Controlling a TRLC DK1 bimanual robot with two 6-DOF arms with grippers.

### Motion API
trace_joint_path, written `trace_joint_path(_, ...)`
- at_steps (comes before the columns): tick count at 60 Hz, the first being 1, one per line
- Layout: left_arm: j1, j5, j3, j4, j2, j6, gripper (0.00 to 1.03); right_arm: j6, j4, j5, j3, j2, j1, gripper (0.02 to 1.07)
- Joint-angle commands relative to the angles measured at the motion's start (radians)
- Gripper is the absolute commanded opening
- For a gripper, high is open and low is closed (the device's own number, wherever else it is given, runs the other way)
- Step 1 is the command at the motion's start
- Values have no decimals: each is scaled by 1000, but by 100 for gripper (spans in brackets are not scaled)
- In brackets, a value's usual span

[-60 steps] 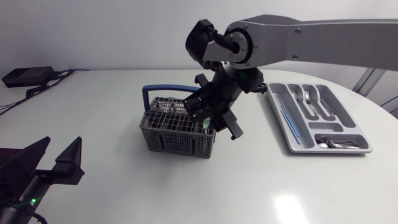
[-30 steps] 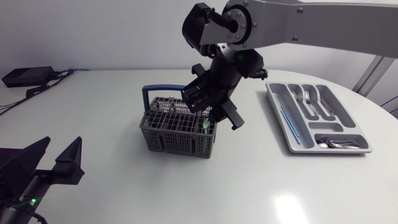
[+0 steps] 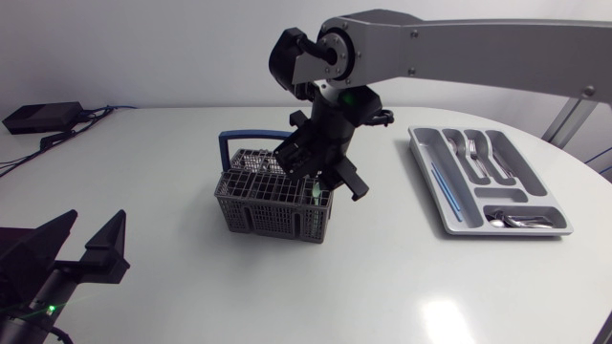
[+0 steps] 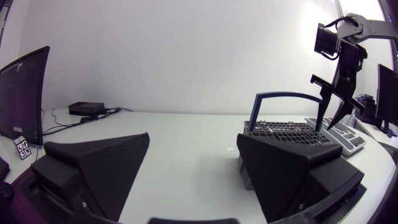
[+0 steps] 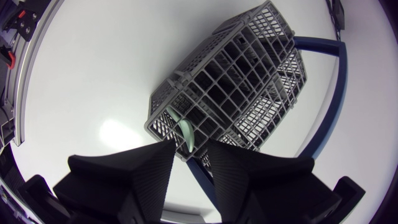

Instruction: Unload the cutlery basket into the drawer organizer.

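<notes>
The grey cutlery basket [image 3: 258, 215] with a blue handle [image 3: 244, 136] stands mid-table. A pale green utensil handle [image 3: 315, 192] sticks up from its near right corner compartment. My right gripper [image 3: 316, 183] hangs straight over that corner. In the right wrist view its fingers [image 5: 143, 171] stand narrowly apart, open, with the green handle [image 5: 186, 134] at the mouth of the gap and space on both sides. The grey drawer organizer [image 3: 449, 215] lies to the right, with forks [image 3: 473, 153] and other cutlery in it. My left gripper [image 3: 86, 250] rests open at the front left, holding nothing.
A thin blue stick [image 3: 446, 187] lies in the organizer's left slot, and spoons [image 3: 516, 220] in its front slot. In the left wrist view the basket [image 4: 283, 129] sits ahead of the open fingers [image 4: 102, 165], with my right arm [image 4: 339, 68] above it.
My right gripper has hardly moved over the basket, and its fingers have drawn closer together. The green utensil and the left arm have stayed put.
</notes>
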Motion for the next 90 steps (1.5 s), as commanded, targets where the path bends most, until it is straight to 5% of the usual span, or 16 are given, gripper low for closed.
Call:
trace_joint_path(1,7,7,-23,17,-6,21,99,-33,-15,7,22,31,-2,26)
trace_joint_path(5,7,7,-23,17,-6,21,99,-33,-15,7,25,35,-1,17)
trace_joint_path(45,7,7,-23,17,-6,21,99,-1,-9,39,42,77,-1,8)
trace_joint_path(90,7,7,-23,17,-6,21,99,37,22,40,28,10,-5,8)
